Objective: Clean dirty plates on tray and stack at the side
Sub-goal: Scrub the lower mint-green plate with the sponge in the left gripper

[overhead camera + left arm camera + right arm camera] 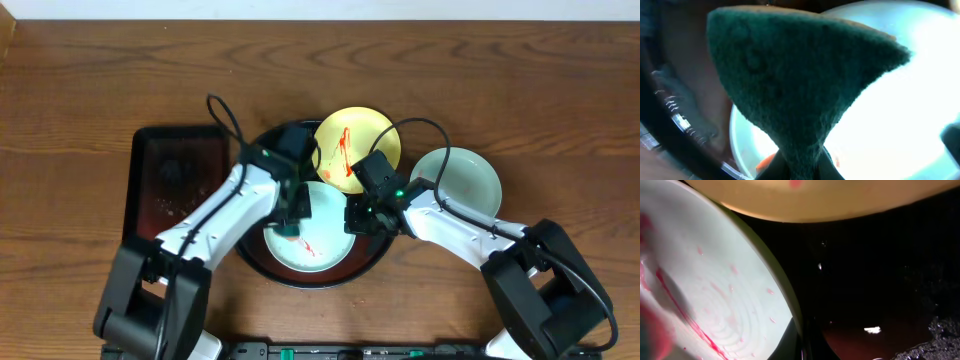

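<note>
A round black tray [330, 283] sits mid-table. In it lies a mint-blue plate [318, 252] with red sauce streaks. My left gripper [295, 215] is shut on a dark green scouring pad [805, 85] and holds it over this plate [910, 110], at its left part. My right gripper [360, 218] is shut on the plate's right rim [715, 290], and the rim shows between its fingers [802, 345]. A yellow plate [357, 150] with red streaks rests at the tray's back right [815, 200]. A second mint-blue plate [458, 182], with no streaks showing, lies on the table to the right of the tray.
A rectangular black tray [175, 185] lies to the left of the round tray, with some wet spots on it. The round tray's dark reddish base [880, 330] looks wet. Bare wooden table surrounds everything.
</note>
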